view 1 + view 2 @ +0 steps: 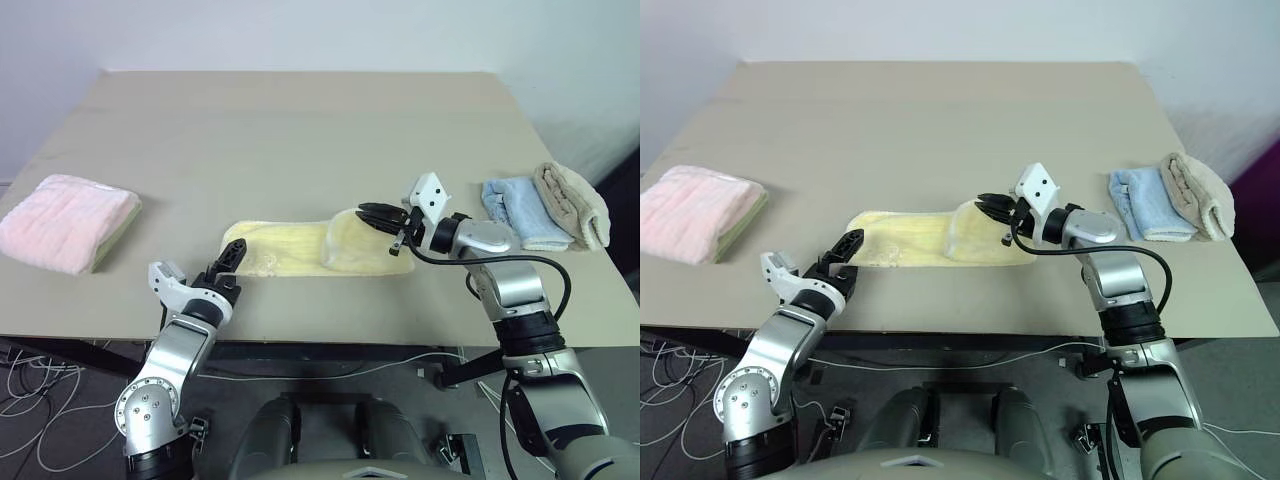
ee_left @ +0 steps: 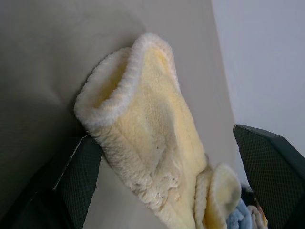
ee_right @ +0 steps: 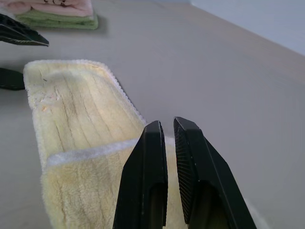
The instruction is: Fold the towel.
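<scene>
The pale yellow towel (image 1: 290,248) lies as a long strip near the table's front edge, its right end folded back over itself into a thicker pad. My left gripper (image 1: 228,262) is open at the towel's left end; in the left wrist view that hemmed end (image 2: 143,119) sits between the two spread fingers (image 2: 81,176). My right gripper (image 1: 372,213) hovers just over the folded right part, shut, with no cloth between its fingertips (image 3: 152,138). Below them the towel (image 3: 76,109) lies folded.
A folded pink towel (image 1: 65,220) lies at the table's left. Folded light blue (image 1: 515,210) and beige (image 1: 572,205) towels lie at the right edge. The table's front edge (image 1: 330,338) runs just below the yellow towel.
</scene>
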You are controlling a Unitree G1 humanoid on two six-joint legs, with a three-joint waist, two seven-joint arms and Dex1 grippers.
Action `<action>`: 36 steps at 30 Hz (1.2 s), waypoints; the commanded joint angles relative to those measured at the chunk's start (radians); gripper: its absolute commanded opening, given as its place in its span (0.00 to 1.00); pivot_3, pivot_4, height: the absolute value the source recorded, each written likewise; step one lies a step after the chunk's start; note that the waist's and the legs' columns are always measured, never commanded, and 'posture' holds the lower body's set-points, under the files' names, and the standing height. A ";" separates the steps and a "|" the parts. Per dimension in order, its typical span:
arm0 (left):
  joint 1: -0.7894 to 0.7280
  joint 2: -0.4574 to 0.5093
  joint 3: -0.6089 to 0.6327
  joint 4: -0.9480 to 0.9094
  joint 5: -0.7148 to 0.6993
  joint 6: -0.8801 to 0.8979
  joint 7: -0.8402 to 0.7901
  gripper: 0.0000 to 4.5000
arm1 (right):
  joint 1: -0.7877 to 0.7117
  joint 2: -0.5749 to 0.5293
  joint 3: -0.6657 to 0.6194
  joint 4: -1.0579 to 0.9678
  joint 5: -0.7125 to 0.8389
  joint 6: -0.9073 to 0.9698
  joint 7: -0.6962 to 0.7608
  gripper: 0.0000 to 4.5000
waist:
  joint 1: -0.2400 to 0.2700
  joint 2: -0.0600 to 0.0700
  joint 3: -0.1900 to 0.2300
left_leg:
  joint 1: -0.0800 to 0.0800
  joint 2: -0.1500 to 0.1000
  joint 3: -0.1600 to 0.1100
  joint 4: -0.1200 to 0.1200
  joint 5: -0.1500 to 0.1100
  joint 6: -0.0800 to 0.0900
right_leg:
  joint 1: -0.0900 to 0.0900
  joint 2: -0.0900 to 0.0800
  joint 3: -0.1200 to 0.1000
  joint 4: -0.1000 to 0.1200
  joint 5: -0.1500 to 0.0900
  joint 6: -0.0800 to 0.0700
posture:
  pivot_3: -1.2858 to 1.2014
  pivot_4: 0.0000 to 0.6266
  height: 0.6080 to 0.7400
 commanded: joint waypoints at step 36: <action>-0.197 0.517 0.069 0.129 0.226 -0.002 -0.458 0.01 | 0.092 -0.023 -0.071 -0.178 0.023 0.041 -0.102 0.09 | 0.003 -0.001 0.001 | 0.000 0.000 0.000 -0.001 0.000 0.000 | -0.001 0.001 0.000 -0.001 0.000 0.000 | 0.52 0.24 1.00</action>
